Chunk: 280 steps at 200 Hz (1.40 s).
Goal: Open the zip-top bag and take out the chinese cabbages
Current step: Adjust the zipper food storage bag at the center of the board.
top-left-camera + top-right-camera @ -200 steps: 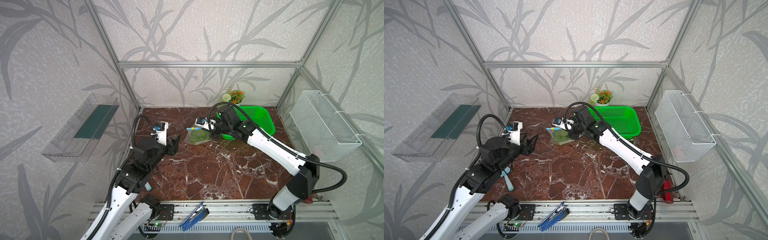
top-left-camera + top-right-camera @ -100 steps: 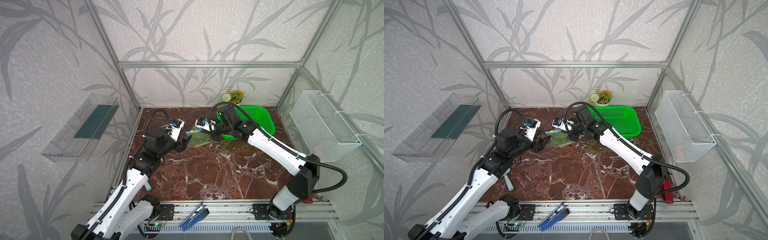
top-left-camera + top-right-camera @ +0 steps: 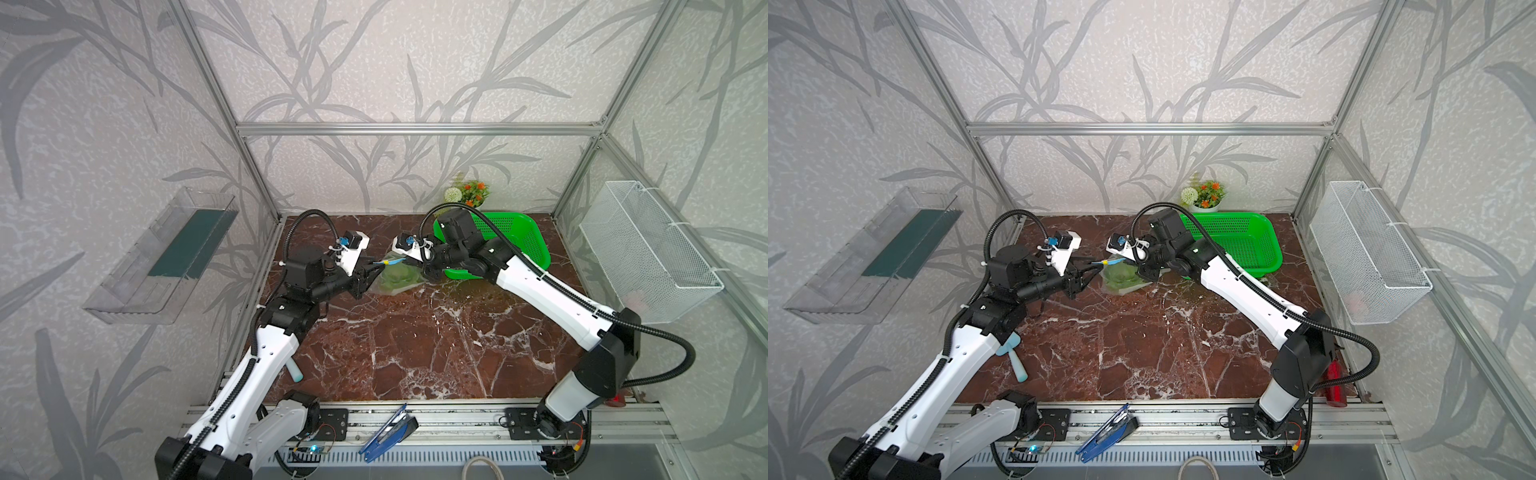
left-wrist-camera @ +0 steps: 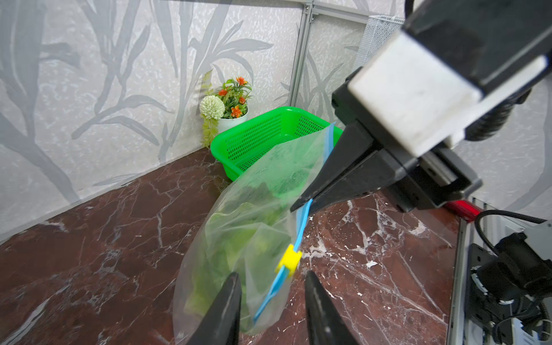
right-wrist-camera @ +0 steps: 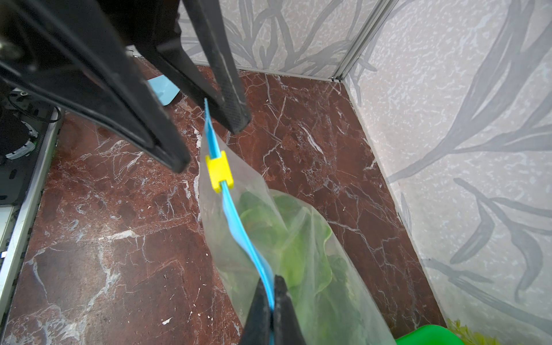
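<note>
One brown marble table [image 3: 415, 353] carries the scene, and two white-and-black arms reach over it from the near edge toward the far edge. On the side walls hang one white wire basket [image 3: 648, 257] and one clear plastic shelf [image 3: 166, 257]. One green perforated basket [image 4: 254, 134] stands in the far right corner of the table, and one small potted plant [image 3: 469, 195] with orange flowers stands behind it, against the far edge. The single zip-top bag [image 3: 397, 278] is near the middle of the far edge, just beside the green basket. Its upper edge is held up in the air and its lower part seems to rest on the table. Inside it are the chinese cabbages [image 4: 239, 236], seen as crinkled light-green leaves. Through the plastic I cannot count the heads. The right gripper [image 5: 270, 286] is closed tightly on the one blue zip strip [image 5: 239, 227] and so holds the bag up. The left gripper [image 4: 272, 277] is partly open and holds nothing. Its two fingers stand on either side of the free end of the strip, with a clear gap to it. One yellow slider [image 5: 219, 173] sits on the strip between the two grippers, just beyond the left fingertips. One light-blue tool [image 3: 1013, 361] lies near the left edge of the table.
</note>
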Each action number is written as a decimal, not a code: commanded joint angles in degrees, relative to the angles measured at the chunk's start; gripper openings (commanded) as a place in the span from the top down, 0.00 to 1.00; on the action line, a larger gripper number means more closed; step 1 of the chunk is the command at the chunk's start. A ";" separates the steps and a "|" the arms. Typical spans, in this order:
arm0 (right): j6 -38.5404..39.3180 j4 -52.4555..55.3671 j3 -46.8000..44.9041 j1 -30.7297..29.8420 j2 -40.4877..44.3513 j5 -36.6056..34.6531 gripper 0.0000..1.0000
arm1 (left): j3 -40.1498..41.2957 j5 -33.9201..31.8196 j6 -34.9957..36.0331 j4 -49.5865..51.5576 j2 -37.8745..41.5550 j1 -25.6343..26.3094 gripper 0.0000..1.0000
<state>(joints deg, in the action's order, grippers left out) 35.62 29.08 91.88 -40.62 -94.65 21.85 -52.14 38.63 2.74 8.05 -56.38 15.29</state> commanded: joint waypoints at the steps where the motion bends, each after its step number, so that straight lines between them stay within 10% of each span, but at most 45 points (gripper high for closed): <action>1: -0.72 -0.51 0.28 0.26 2.45 1.46 1.00 | -0.23 4.23 -0.46 -2.48 -0.26 -0.28 0.67; 27: -0.90 -0.86 0.14 0.34 2.76 1.54 1.00 | -0.13 3.99 -0.46 -1.88 -0.64 -0.28 0.81; 280: -1.82 -0.29 0.59 0.97 2.45 3.38 1.00 | 1.93 -1.55 -1.94 -3.90 0.09 -0.27 0.85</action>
<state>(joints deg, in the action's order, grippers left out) 34.54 29.04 91.85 -39.79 -94.45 23.55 -50.87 36.07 1.19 6.28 -56.51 15.20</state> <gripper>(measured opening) 0.048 0.161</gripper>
